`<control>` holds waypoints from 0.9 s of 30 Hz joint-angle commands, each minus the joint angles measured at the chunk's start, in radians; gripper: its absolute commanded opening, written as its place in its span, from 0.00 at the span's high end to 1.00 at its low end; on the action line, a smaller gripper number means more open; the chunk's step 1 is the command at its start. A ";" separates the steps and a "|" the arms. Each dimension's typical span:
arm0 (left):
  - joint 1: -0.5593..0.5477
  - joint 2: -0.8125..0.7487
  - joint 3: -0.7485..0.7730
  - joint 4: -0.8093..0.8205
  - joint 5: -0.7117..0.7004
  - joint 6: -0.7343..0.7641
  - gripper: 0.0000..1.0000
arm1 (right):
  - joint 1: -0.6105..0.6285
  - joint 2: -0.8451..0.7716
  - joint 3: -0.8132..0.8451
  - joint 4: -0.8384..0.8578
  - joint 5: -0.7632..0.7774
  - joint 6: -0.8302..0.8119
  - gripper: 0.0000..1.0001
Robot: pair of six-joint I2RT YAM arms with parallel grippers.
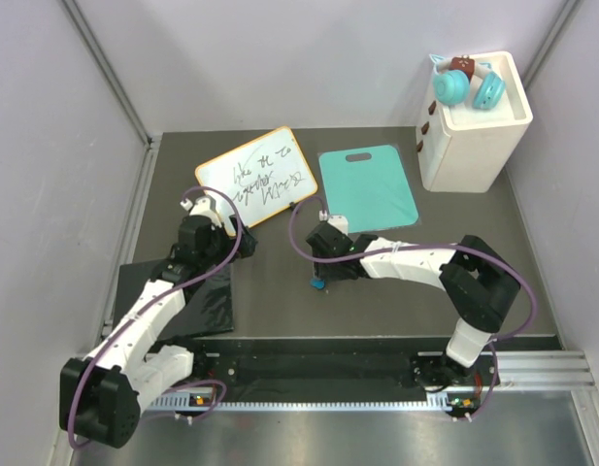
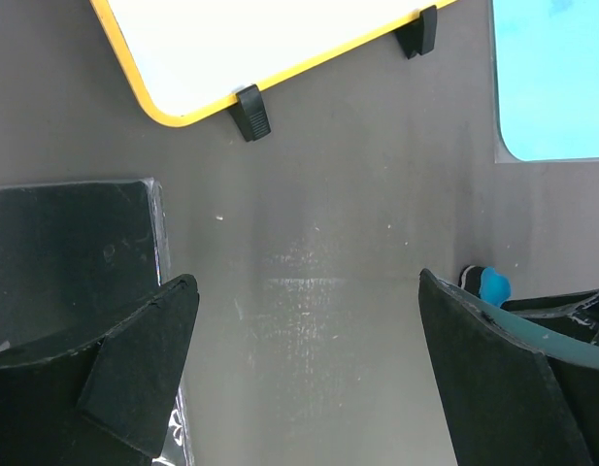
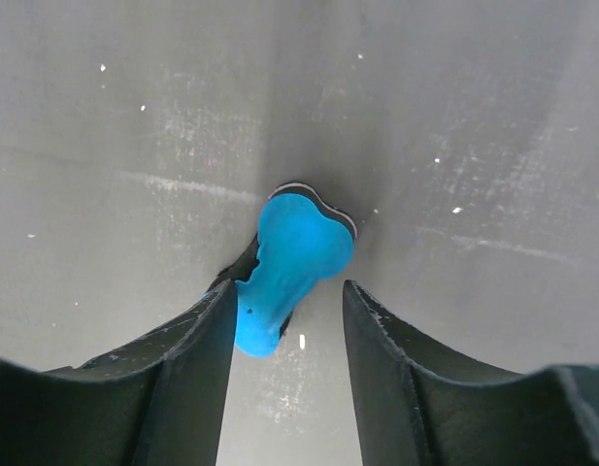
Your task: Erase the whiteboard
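**Whiteboard still written on, blue eraser between my right pincer's fingers**

The whiteboard [image 1: 258, 177], orange-framed and covered in black handwriting, lies flat and slightly askew on the dark bench [image 1: 280, 301]. A teal cutting board [image 1: 367, 186] lies just beside it on the right. Beyond that stands a white box [image 1: 474, 136].

My left pincer [image 2: 307, 282] is spread wide and holds nothing. It is near the whiteboard's near corner, with a black mat [image 1: 183, 301] to its left.

My right pincer [image 3: 287, 286] is on the near side of the whiteboard, apart from it, pointing down at the bench. Its fingers are narrow around a blue eraser [image 3: 299, 248]. The left finger touches it; I cannot tell whether it is actually pinched.
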 commanded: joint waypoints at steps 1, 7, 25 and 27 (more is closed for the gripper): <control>0.003 0.005 -0.012 0.031 0.014 0.008 0.01 | 0.020 -0.007 0.058 -0.039 0.046 0.013 0.52; 0.003 0.008 -0.030 0.036 0.017 0.008 0.01 | 0.029 0.014 0.080 -0.049 0.043 0.028 0.53; 0.003 -0.008 -0.043 0.028 0.026 0.025 0.01 | 0.037 0.114 0.173 -0.097 0.028 0.128 0.53; 0.002 -0.013 -0.044 0.025 0.026 0.027 0.01 | 0.038 0.134 0.196 -0.138 0.039 0.128 0.53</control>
